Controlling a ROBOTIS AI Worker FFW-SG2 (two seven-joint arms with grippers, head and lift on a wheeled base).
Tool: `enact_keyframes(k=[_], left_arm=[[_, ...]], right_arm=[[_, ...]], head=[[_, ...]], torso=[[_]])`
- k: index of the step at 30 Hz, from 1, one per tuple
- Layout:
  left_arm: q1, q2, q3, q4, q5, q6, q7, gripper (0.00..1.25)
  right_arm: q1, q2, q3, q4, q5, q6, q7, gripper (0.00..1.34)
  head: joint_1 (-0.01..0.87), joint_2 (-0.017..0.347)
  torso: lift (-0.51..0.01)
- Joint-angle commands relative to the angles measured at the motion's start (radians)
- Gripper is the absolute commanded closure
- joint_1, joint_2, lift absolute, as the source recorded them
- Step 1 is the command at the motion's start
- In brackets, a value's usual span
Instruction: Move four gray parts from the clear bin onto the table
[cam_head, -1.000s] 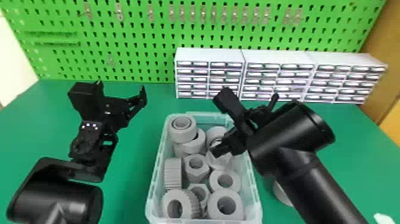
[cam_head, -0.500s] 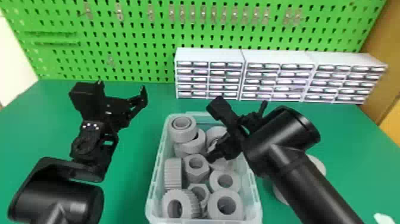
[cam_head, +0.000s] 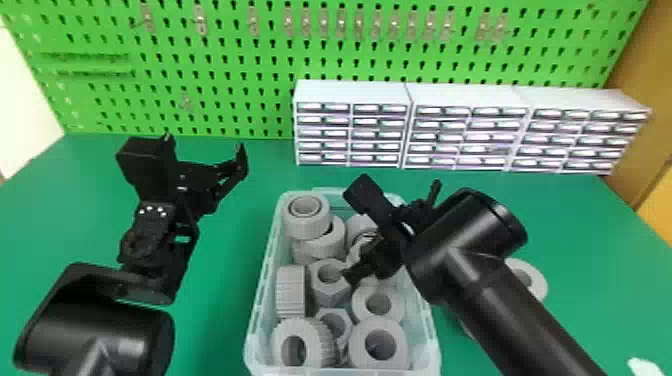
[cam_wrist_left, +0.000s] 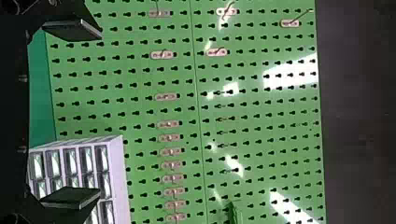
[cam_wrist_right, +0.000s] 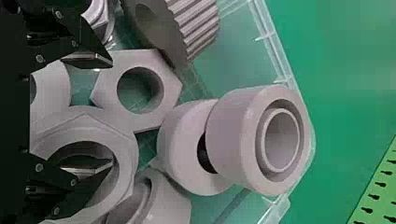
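In the head view, my right gripper (cam_head: 372, 260) is over the right half of the clear bin (cam_head: 432, 337), among several gray parts. The right wrist view shows that gripper (cam_wrist_right: 105, 114) open; one finger overlaps the rim of a gray hex nut (cam_wrist_right: 170, 88), the other overlaps the hole of a wider gray nut (cam_wrist_right: 123, 154). Two gray rings, the upper one (cam_head: 315, 226) leaning on the lower (cam_head: 320, 247), lie in the bin's back left corner. Parked left of the bin, my left gripper (cam_head: 205, 145) is open above the table; in the left wrist view the gripper (cam_wrist_left: 96, 113) faces the pegboard.
On the table right of the bin, a gray part (cam_head: 535, 280) is partly hidden by the right arm. White drawer cabinets (cam_head: 350, 92) stand behind the bin, before a green pegboard (cam_head: 240, 65). A white object (cam_head: 644, 367) lies at the bottom right corner.
The right arm has moved down over the bin and slightly left, uncovering more of the gray part on the table at right. The left arm has stayed still.
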Motion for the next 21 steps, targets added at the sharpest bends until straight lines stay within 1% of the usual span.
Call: enact_keyframes(k=[1, 10, 13, 16, 19, 21], left_arm=[[0.001, 0.002, 0.000, 0.000, 0.002, 0.000, 0.000, 0.11], [0.001, 0.005, -0.002, 0.000, 0.002, 0.000, 0.000, 0.11], [0.001, 0.005, -0.002, 0.000, 0.004, 0.000, 0.000, 0.11], [0.003, 0.006, 0.000, 0.000, 0.004, 0.000, 0.000, 0.11], [0.003, 0.006, 0.000, 0.000, 0.005, 0.000, 0.000, 0.11], [0.003, 0.006, 0.000, 0.000, 0.005, 0.000, 0.000, 0.11]], right_arm=[[0.003, -0.003, 0.004, 0.005, 0.000, 0.000, 0.000, 0.50], [0.005, -0.006, 0.008, 0.019, 0.000, 0.000, 0.000, 0.51], [0.005, -0.008, 0.013, 0.019, -0.002, 0.000, 0.000, 0.55], [0.005, -0.008, 0.024, 0.019, 0.003, 0.006, 0.000, 0.74], [0.001, -0.008, 0.033, 0.019, 0.009, 0.009, -0.001, 1.00], [0.003, -0.006, 0.031, 0.017, -0.005, 0.006, -0.012, 1.13]], head=[[0.678, 0.034], [0.678, 0.034], [0.678, 0.034], [0.678, 0.034], [0.678, 0.034], [0.678, 0.034]], torso=[[-0.050], [-0.050], [-0.050], [-0.050], [-0.050], [-0.050]])
